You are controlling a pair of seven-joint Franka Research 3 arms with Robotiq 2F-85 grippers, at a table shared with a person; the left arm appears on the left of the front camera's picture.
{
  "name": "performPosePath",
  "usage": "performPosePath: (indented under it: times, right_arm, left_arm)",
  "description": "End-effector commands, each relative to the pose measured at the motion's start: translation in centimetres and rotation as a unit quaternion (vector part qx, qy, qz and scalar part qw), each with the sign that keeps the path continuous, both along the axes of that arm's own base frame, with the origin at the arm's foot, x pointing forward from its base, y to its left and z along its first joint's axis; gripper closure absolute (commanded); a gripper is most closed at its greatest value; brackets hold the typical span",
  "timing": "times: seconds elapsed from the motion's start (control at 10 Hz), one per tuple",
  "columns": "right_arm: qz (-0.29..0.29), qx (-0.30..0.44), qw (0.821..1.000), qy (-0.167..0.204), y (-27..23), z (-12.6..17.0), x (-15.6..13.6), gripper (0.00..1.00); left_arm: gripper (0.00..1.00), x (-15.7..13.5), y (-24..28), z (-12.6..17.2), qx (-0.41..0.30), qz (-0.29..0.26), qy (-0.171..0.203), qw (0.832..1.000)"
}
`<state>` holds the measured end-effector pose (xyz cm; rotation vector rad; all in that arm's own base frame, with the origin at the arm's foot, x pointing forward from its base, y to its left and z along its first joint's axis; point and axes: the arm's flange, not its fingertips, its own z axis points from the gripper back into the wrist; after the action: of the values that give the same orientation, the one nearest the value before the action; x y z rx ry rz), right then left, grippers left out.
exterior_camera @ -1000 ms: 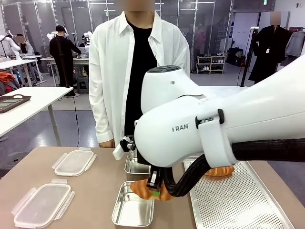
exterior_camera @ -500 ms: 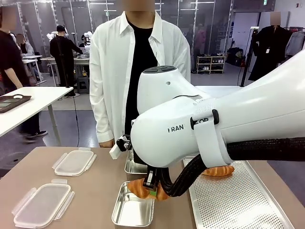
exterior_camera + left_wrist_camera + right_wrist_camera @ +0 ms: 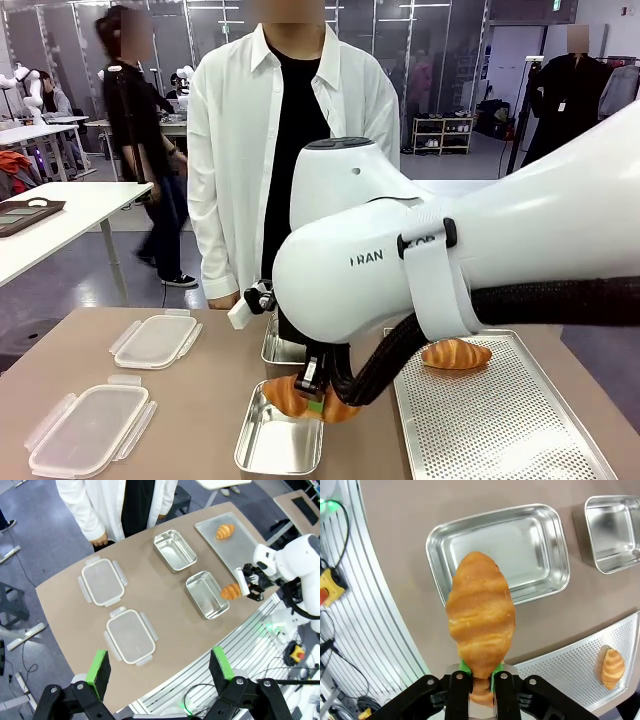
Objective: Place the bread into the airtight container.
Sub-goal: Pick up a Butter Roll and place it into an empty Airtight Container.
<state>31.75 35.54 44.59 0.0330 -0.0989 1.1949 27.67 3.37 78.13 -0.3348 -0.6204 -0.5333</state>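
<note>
1. Left tool [image 3: 160,666] hangs high above the worktop [image 3: 165,600], jaws spread wide, holding nothing.
2. Nearer steel container [image 3: 535,545] sits below the bread [image 3: 480,612], mostly toward the robot's left.
3. The bread, pinched mid-body in the right tool [image 3: 475,680], hovers over the container's rim, long axis crosswise.

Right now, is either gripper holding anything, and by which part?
The right gripper pinches a golden-brown croissant around its middle, between its green pads. The left gripper is open and holds nothing.
</note>
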Motion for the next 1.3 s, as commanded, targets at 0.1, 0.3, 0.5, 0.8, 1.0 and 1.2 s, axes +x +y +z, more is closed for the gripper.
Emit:
performPosePath:
  times: [0.1, 0.3, 0.5, 0.8, 1.0, 1.2]
  right_arm:
    - [-0.181, 0.065, 0.981, 0.021, 1.5, 0.3, 0.7, 0.83]
    - [-0.309, 0.074, 0.948, 0.03, 1.7, -0.4, 1.2, 0.83]
    - [-0.426, 0.078, 0.901, 0.023, 2.3, -1.8, 1.0, 0.83]
    - [-0.543, 0.078, 0.835, 0.039, 2.7, -4.3, 1.5, 0.83]
    - [-0.563, 0.083, 0.821, 0.042, 3.7, -5.8, 1.7, 0.83]
    - [-0.574, 0.086, 0.813, 0.046, 4.4, -7.2, 2.4, 0.83]
  left_arm:
    - [0.0, 0.0, 0.1, 0.2, 0.005, -0.009, -0.003, 1.0]
    - [0.0, 0.0, 0.1, 0.2, 0.005, -0.009, -0.003, 1.0]
    - [0.0, 0.0, 0.1, 0.2, 0.005, -0.009, -0.003, 1.0]
    - [0.0, 0.0, 0.1, 0.2, 0.005, -0.009, -0.003, 1.0]
    - [0.0, 0.0, 0.1, 0.2, 0.005, -0.009, -0.003, 1.0]
    - [0.0, 0.0, 0.1, 0.2, 0.005, -0.009, -0.003, 1.0]
